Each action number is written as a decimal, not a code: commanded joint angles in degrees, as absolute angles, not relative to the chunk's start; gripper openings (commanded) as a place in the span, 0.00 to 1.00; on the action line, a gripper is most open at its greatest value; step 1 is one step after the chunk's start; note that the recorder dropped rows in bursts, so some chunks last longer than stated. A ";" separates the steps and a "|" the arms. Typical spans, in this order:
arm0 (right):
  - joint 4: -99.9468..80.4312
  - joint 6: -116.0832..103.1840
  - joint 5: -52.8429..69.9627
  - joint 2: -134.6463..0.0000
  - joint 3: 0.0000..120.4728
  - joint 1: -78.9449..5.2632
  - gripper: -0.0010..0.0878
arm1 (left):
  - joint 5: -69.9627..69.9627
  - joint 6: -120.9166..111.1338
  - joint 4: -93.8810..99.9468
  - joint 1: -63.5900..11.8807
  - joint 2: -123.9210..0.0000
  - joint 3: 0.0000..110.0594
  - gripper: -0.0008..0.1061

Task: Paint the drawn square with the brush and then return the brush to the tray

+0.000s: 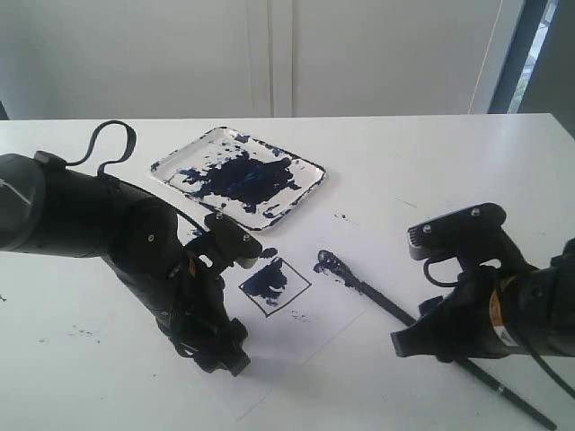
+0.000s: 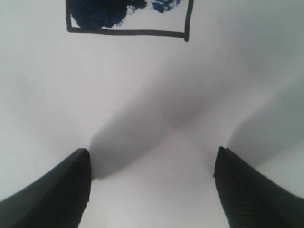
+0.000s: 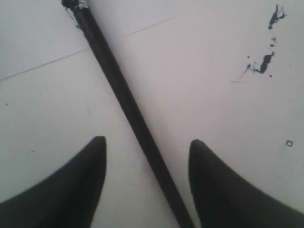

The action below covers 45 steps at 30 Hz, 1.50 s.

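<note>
Square point(image 1: 274, 283) half blue; brush point(image 1: 373, 294) lies on the bench point(image 1: 449, 180), lower right, between the right fingers point(image 3: 71, 190), spread apart; left fingers point(image 2: 52, 194) apart too; next, likely: clamp the brush, carry it to the tray point(image 1: 316, 172).

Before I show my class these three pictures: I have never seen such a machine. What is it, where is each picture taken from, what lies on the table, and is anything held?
It is a robot with two black arms, each ending in a two-fingered gripper. One picture comes from a camera off the arms that sees the whole scene; the other two look out from each wrist, between the fingers. On the white table lie a clear tray smeared with dark blue paint, a paper sheet with a drawn square partly painted, and a long black brush. Nothing is held: the left gripper is open over the paper, and the right gripper stands open astride the brush, its fingers clear of it.
</note>
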State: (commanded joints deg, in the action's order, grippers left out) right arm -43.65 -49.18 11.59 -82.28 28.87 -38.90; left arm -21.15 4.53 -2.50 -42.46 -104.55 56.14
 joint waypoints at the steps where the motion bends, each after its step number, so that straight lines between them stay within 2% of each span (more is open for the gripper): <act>1: -44.22 -49.18 10.35 -83.02 29.00 -38.90 0.64 | -21.15 4.53 -2.50 -42.46 -104.55 56.14 0.71; 5: -44.88 -49.18 9.97 -87.05 31.90 -38.79 0.53 | -21.25 4.53 -2.59 -42.46 -104.55 56.14 0.71; 17: -47.66 -49.09 14.28 -97.41 38.19 -37.93 0.49 | -22.47 4.53 -2.59 -42.46 -104.55 56.14 0.71; 19: -47.66 -49.62 15.02 -99.24 38.19 -37.63 0.42 | -22.47 4.53 -2.59 -42.46 -104.55 56.14 0.71; 20: -47.29 -49.62 15.29 -100.32 38.19 -37.63 0.32 | -22.35 4.53 -2.59 -42.46 -104.55 56.14 0.71; 21: -46.91 -49.62 15.29 -100.65 38.19 -37.63 0.27 | -22.35 4.53 -2.59 -42.46 -104.55 56.14 0.71; 22: -46.76 -49.62 15.04 -100.91 38.19 -37.63 0.10 | -22.35 4.53 -2.59 -42.46 -104.55 56.14 0.71; 23: -46.76 -49.62 14.93 -100.91 38.19 -37.63 0.03 | -22.35 4.53 -2.59 -42.46 -104.55 56.14 0.71; 24: -46.76 -49.62 14.94 -100.79 38.19 -37.63 0.01 | -22.35 4.53 -2.59 -42.46 -104.55 56.14 0.71; 29: -43.87 -46.11 20.08 -91.20 38.86 -42.26 0.01 | -22.14 4.53 -2.59 -42.46 -104.55 56.14 0.71; 33: -30.76 -26.51 44.23 -82.36 48.96 -49.30 0.01 | -21.90 4.53 -2.59 -42.46 -104.55 56.14 0.71; 38: -26.63 -14.87 62.88 -81.99 62.32 -54.44 0.01 | -21.17 4.53 -2.59 -42.46 -104.55 56.14 0.71; 41: -28.00 -11.19 69.20 -83.53 66.29 -55.90 0.01 | -21.13 4.53 -2.59 -42.46 -104.55 56.14 0.71; 45: -32.97 -9.00 69.96 -87.31 68.04 -57.75 0.01 | -21.13 4.53 -2.59 -42.46 -104.55 56.14 0.71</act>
